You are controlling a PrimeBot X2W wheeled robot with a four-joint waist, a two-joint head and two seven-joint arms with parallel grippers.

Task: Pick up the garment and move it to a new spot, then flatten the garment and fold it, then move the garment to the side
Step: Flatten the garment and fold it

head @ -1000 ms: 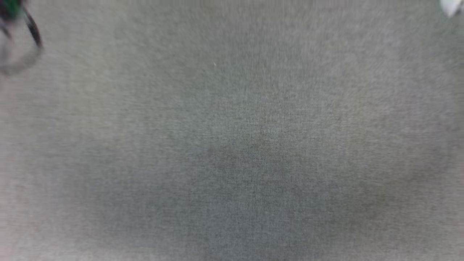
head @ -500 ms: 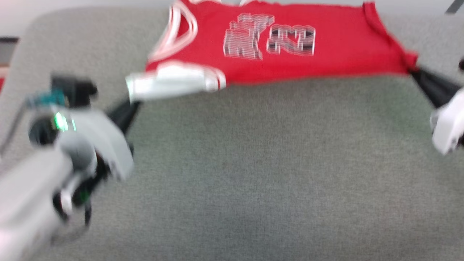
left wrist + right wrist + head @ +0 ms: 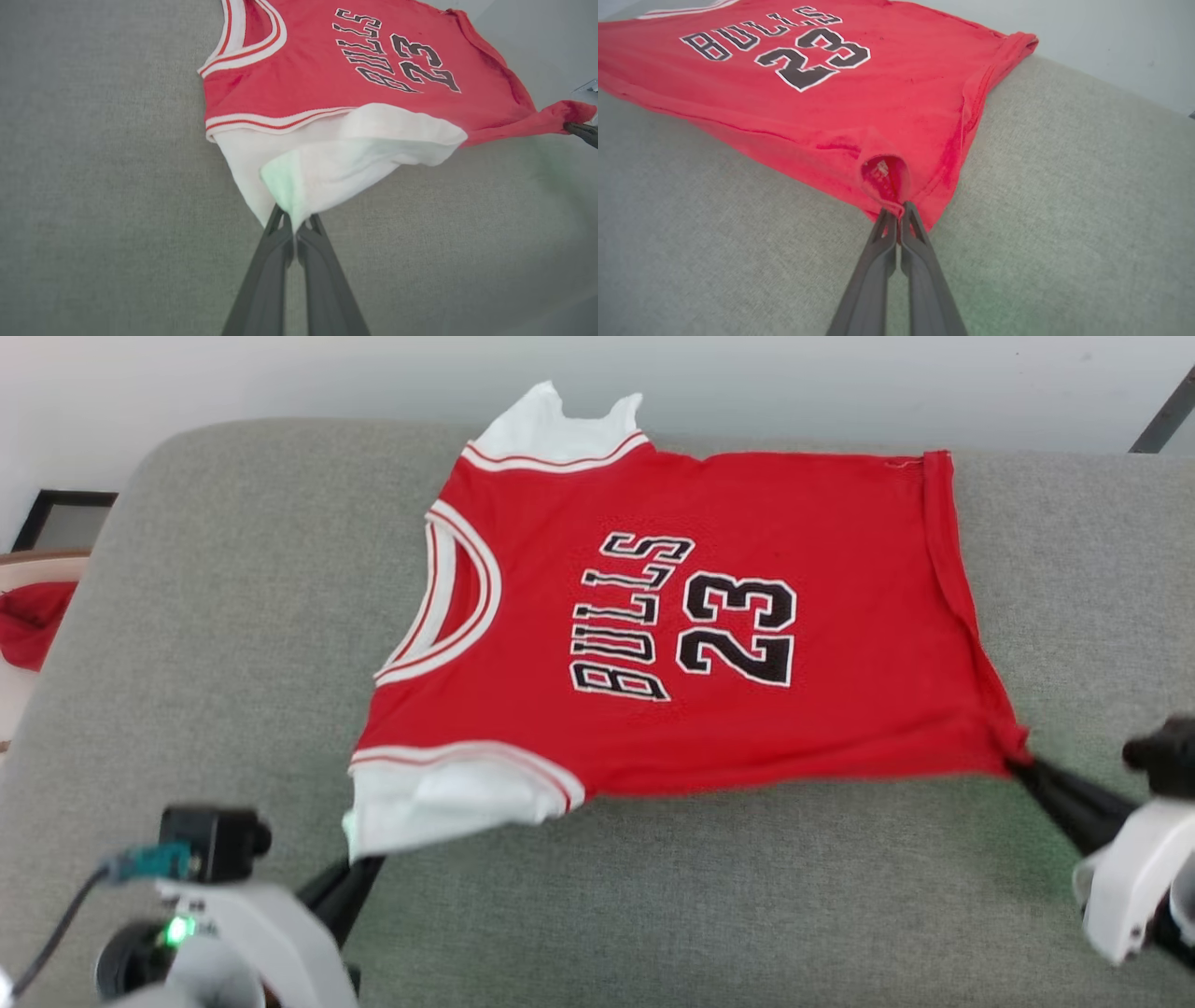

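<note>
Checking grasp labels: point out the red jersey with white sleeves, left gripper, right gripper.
Red jersey with white sleeves (image 3: pixel 840 616): head view, plain red cloth beside the number.
Left gripper (image 3: pixel 295 219): left wrist view, between fingers pinching white sleeve.
Right gripper (image 3: pixel 897 212): right wrist view, between fingers pinching red hem corner.

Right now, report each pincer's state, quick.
Left pincer: closed on the red Bulls jersey, at its white sleeve.
Right pincer: closed on the same jersey, at a red hem corner.

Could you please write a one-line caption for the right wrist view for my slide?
Right pincer shut on the hem corner of the red jersey, which lies spread over the grey cushion.
</note>
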